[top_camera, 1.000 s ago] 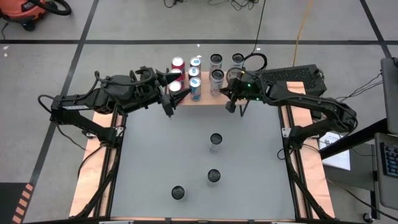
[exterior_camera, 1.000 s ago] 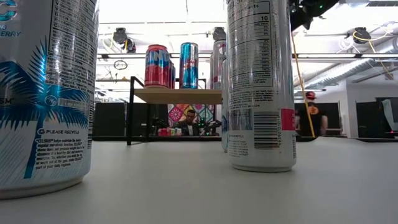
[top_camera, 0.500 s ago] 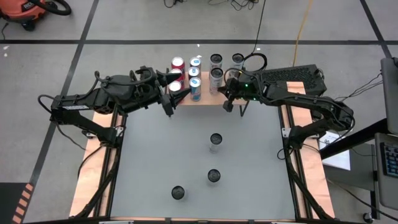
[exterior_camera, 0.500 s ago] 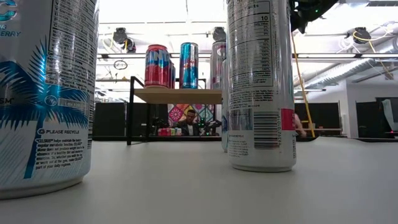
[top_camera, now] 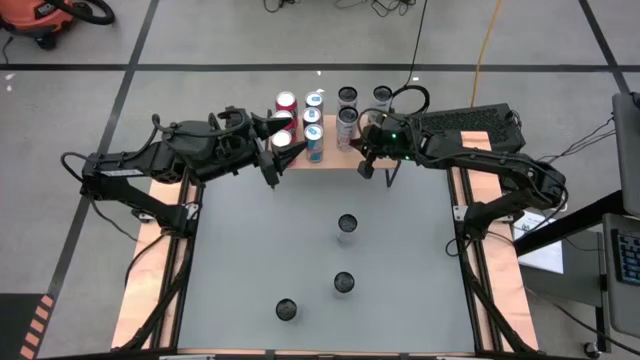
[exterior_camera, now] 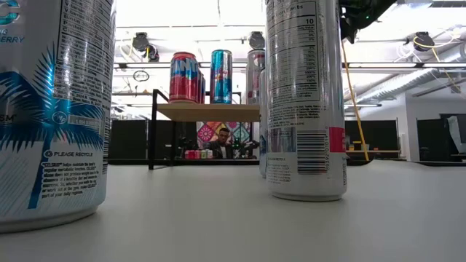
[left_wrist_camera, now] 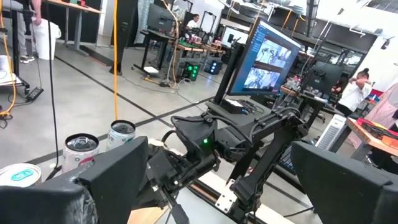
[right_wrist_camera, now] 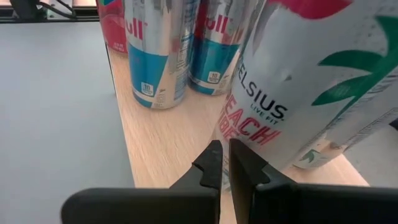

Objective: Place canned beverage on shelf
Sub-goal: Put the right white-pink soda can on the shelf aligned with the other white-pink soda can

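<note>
You had loads of free tabletop up front, just three loose cans standing there. Your right gripper, fingers pressed together, sat right at the shelf edge beside a white can; its wrist view and the high view showed that. Left gripper hung spread wide at the shelf's other end.

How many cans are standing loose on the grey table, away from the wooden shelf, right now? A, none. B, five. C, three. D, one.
C: the high view shows three cans on the grey tabletop, one mid-table, one nearer the front and one front-left, while the rest stand on the shelf.
</note>
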Action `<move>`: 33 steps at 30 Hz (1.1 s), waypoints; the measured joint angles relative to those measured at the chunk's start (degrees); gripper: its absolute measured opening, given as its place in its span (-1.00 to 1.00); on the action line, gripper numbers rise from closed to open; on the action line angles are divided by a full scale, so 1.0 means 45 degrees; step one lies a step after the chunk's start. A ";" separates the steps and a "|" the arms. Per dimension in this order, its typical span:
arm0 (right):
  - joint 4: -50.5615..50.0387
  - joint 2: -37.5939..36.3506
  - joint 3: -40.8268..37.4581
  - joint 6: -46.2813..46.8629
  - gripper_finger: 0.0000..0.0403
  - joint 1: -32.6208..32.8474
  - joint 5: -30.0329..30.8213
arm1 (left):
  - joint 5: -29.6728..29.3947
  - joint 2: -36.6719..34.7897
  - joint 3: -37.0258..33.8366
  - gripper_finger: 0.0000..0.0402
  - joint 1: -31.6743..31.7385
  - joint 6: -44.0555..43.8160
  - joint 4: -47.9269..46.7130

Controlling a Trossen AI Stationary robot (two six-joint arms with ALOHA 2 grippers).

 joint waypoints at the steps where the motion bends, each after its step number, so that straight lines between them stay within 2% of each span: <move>1: 0.0026 -0.0004 0.0000 0.0001 -1.00 0.0000 -0.0009 | 0.0001 0.0000 -0.0002 0.97 0.0001 0.0000 0.0001; 33: 0.1060 0.0029 0.0000 0.0010 -1.00 0.0000 0.0015 | 0.0001 0.0000 -0.0002 0.97 0.0001 0.0005 0.0001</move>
